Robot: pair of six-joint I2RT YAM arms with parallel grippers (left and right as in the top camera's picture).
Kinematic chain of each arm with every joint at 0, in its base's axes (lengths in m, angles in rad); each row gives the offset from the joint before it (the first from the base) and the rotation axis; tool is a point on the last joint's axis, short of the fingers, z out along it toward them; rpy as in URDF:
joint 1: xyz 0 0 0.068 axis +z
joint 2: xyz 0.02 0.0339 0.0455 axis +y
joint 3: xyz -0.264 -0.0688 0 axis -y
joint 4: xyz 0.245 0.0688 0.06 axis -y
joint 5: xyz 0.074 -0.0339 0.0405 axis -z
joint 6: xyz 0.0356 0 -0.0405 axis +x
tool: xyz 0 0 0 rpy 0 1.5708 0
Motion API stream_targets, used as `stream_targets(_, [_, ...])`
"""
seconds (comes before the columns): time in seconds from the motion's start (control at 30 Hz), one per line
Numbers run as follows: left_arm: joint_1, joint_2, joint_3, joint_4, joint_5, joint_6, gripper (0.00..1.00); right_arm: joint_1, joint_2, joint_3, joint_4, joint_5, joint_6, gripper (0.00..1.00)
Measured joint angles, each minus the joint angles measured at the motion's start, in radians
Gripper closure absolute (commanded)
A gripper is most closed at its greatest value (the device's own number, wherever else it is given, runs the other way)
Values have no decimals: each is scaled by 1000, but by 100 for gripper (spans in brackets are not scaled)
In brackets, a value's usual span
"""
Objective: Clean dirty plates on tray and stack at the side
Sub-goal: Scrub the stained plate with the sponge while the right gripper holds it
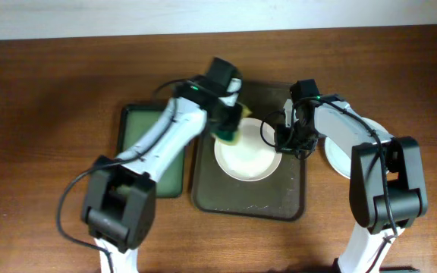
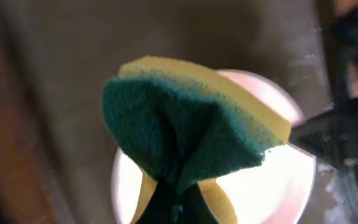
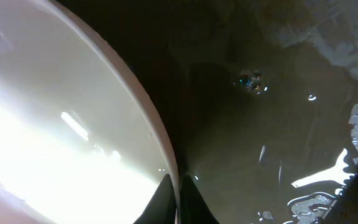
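- One plate (image 1: 249,163) is found lying flat inside the tray (image 1: 203,199), towards its upper half.
- The left gripper (image 1: 228,125) is seen clamped on a sponge (image 2: 191,137), which is pinched at its middle so that the green scouring face bulges outward. The sponge is held at the plate's upper-left rim.
- The right gripper (image 3: 178,199) is noted at the plate's right rim, with its jaws drawn together on the edge. The plate is judged to be steadied for wiping.
- No blue smear is made out on the exposed surface of the plate from overhead. The part under the sponge is hidden, so cleanliness cannot be confirmed.
- A second plate (image 1: 338,163) is observed on the table (image 1: 51,114) to the right of the tray, partly covered by the right arm. Whether another lies stacked beneath it cannot be told.
- A green tray (image 1: 131,121) is recorded to the left, largely beneath the left arm.
- Progress is judged well advanced: outstanding work appears limited to finishing this wipe and transferring the plate to the side stack.
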Motion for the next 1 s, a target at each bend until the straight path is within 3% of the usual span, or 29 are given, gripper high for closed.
stream_targets(0.33, [-104, 167, -10, 89, -10, -51, 100, 0, 0, 0, -7, 0, 0, 96])
stream_targets(0.77, [-109, 173, -11, 64, 250, -121, 100, 0, 0, 0, -14, 1, 0, 96])
stream_targets(0.87, [-97, 172, -10, 32, 219, -121, 100, 0, 0, 0, -14, 2, 0, 96])
stream_targets(1.0, [-68, 172, 17, -50, 40, -121, 100, 7, 1, 0, -10, -10, 0, 96])
